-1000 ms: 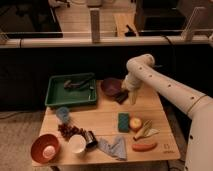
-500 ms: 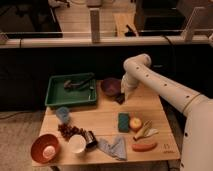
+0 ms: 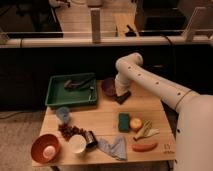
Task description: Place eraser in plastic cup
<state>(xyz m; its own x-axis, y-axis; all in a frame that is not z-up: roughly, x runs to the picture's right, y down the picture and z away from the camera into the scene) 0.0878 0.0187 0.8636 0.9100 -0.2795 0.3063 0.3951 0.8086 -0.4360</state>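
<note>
The eraser (image 3: 123,98) is a small dark block on the table just right of the purple bowl (image 3: 108,86). My gripper (image 3: 121,95) points down right at the eraser, at the end of the white arm that reaches in from the right. I cannot tell whether it holds the eraser. The plastic cup (image 3: 63,114) is a light-blue tumbler that stands upright at the table's left side, in front of the green tray (image 3: 55,97), well left of the gripper.
The tray holds a dark tool. Front left are an orange bowl (image 3: 39,145), a white bowl (image 3: 77,143), grapes (image 3: 69,131) and a dark can (image 3: 91,139). A blue cloth (image 3: 114,147), green sponge (image 3: 123,121), apple (image 3: 136,123), banana (image 3: 146,131) and carrot (image 3: 145,146) lie front right.
The arm's wrist has shifted a little to the left, toward the purple bowl, and the gripper now sits lower over the dark eraser. Nothing else on the table has moved.
</note>
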